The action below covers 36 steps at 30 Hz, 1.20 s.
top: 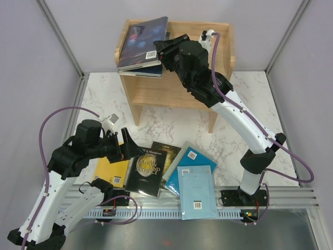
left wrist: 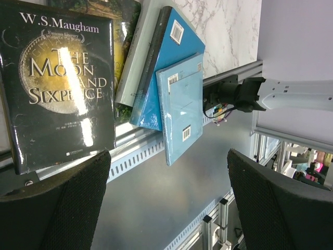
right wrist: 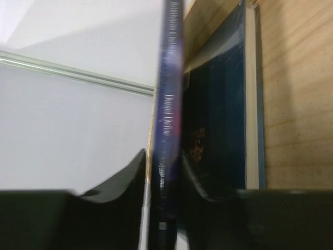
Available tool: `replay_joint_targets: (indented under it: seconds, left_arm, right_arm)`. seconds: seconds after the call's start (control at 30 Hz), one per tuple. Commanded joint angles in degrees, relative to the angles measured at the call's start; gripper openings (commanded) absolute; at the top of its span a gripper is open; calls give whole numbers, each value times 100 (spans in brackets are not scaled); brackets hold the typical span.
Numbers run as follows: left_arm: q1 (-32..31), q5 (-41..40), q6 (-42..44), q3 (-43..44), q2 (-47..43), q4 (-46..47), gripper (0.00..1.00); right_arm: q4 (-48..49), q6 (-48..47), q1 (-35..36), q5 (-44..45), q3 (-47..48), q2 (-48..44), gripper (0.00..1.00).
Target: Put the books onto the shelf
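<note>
The light wooden shelf stands at the back of the table. My right gripper is opening around the spine of a navy book over the shelf's top left corner. Under it another dark blue book lies flat on the top board. My left gripper hangs open with nothing between its fingers, above the books by the table's near edge: a yellow one, the black one with a gold title, a green illustrated one, a grey-green one, a teal one and a light blue one.
The light blue book overhangs the slotted metal rail at the near edge. The right arm's base is bolted just right of it. Grey walls close in the marble table on both sides and behind the shelf.
</note>
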Motion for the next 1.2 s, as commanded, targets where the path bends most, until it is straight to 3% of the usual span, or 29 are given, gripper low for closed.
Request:
replay_joint_targets:
  seconds: [0.0, 0.07, 0.1, 0.13, 0.47, 0.7, 0.83, 1.0, 1.17]
  left_arm:
    - [19, -75, 214, 260, 9, -116, 95]
    - [19, -93, 232, 277, 18, -116, 95]
    - [19, -102, 241, 277, 35, -125, 95]
    - [19, -93, 241, 303, 44, -125, 95]
    - [19, 12, 188, 233, 238, 60, 95]
    - [19, 39, 188, 233, 352, 183, 95]
    - [19, 13, 223, 260, 352, 165, 95]
    - [19, -75, 241, 242, 396, 95, 95]
    - [19, -207, 285, 286, 545, 60, 94]
  right_arm:
    - [504, -13, 22, -121, 300, 36, 48]
    - [206, -171, 22, -16, 396, -25, 59]
    - [91, -233, 22, 80, 414, -60, 72]
    - [-14, -294, 14, 124, 423, -104, 98]
    - [-1640, -804, -39, 134, 599, -447, 98]
    - [-1887, -813, -92, -376, 248, -544, 98]
    - [-1756, -1427, -66, -587, 396, -641, 98]
    - [-2098, -2042, 119, -149, 292, -1132, 98]
    - [-2309, -2632, 1022, 756, -612, -1949, 98]
